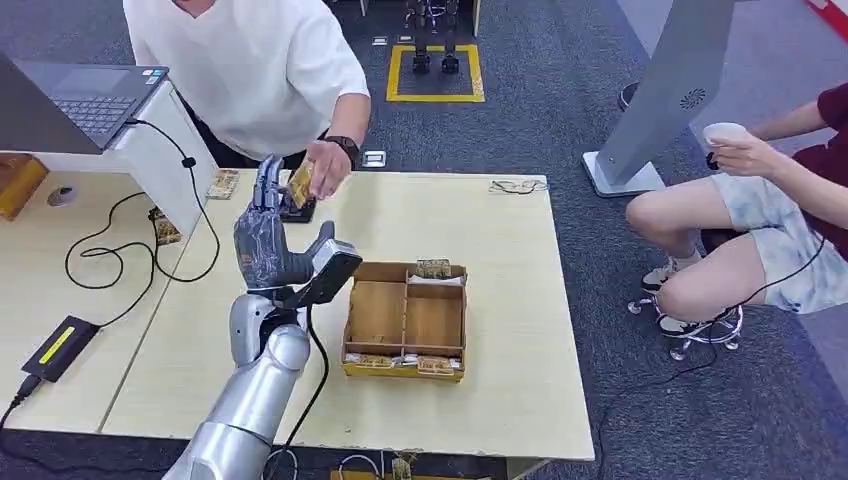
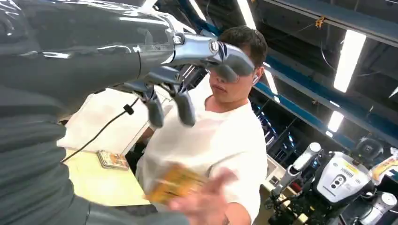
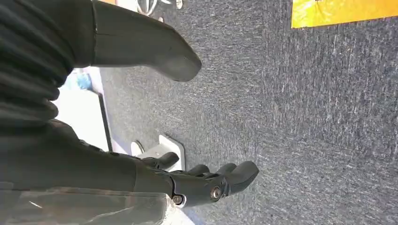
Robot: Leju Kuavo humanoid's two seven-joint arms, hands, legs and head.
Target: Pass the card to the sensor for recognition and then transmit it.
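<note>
Upper left of the head view: a grey laptop (image 1: 85,100) on a white stand, black cables trailing over the pale wooden table (image 1: 500,250). Centre: left hand (image 1: 268,240) raised, fingers spread, empty. Just beyond it, a person's hand (image 1: 326,168) holds the yellow card (image 1: 300,183). Centre-right: a partitioned wooden tray (image 1: 405,320). Right hand (image 3: 187,183) hangs open, empty, above blue-grey carpet (image 3: 305,117).

Left robot hand (image 1: 266,243) raised, fingers apart; right robot hand (image 3: 187,183) hanging, empty.
</note>
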